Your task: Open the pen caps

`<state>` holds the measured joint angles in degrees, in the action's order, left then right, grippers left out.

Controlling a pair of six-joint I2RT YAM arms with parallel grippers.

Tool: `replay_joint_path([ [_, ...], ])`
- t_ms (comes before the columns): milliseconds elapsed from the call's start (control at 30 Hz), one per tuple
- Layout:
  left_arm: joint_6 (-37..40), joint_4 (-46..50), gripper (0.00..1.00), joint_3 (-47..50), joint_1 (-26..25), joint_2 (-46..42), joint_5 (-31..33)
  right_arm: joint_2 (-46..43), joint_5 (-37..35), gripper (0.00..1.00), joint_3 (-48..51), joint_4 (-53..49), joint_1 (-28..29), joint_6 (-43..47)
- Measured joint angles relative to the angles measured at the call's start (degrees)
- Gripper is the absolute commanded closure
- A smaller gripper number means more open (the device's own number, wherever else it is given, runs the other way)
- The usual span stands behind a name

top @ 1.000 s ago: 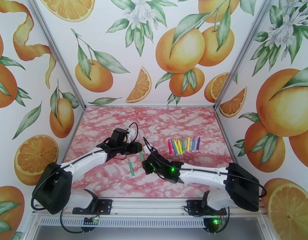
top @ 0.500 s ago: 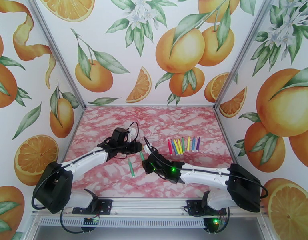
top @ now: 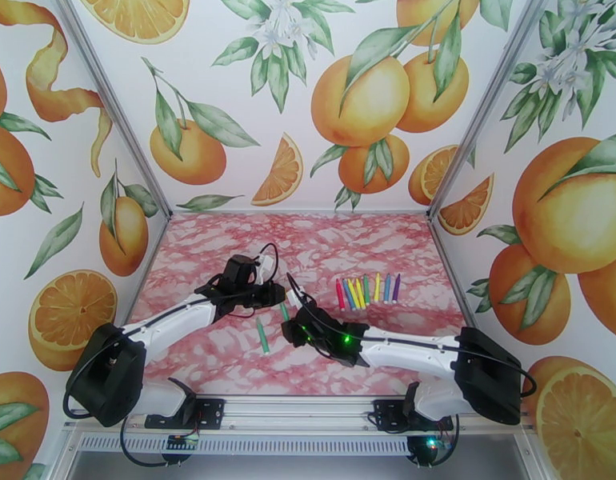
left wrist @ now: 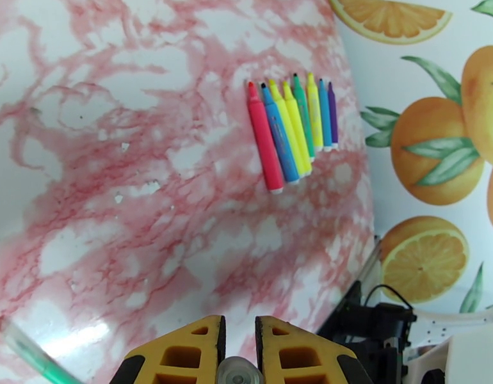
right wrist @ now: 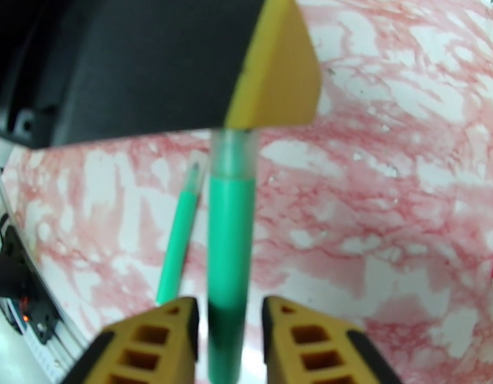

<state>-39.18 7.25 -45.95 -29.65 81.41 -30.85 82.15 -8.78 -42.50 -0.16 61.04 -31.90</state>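
A green pen hangs in the air between my two grippers; in the top view the green pen sits left of the table's middle. My right gripper is open around its green barrel. My left gripper is shut on its translucent cap, whose round end shows between the yellow fingers. A second green pen lies on the table just left of the grippers. Several pens in red, blue, yellow, green and purple lie in a tight row to the right.
The pink marbled table is walled on three sides by orange-print panels. The left arm and right arm meet near the table's middle, close to the lying green pen.
The right gripper has crept slightly to the left. The left gripper keeps its hold and the pens on the table have not moved.
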Motion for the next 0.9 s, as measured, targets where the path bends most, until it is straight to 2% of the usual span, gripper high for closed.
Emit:
replay_joint_path([
  [200, 0.17, 0.02, 1.00, -0.02, -0.11, -0.02, -0.68, 1.75, 0.20, 0.68, -1.90, 0.13, -0.70, 0.61],
  [467, 0.57, 0.37, 1.00, -0.02, -0.15, -0.07, -0.48, 4.24, 0.46, 0.80, -3.78, 0.48, -1.18, 1.46],
  [900, 0.13, 1.84, 1.00, -0.24, -0.20, -1.86, 2.84, 4.37, 1.29, 0.92, -2.93, 3.56, -1.49, 1.36],
])
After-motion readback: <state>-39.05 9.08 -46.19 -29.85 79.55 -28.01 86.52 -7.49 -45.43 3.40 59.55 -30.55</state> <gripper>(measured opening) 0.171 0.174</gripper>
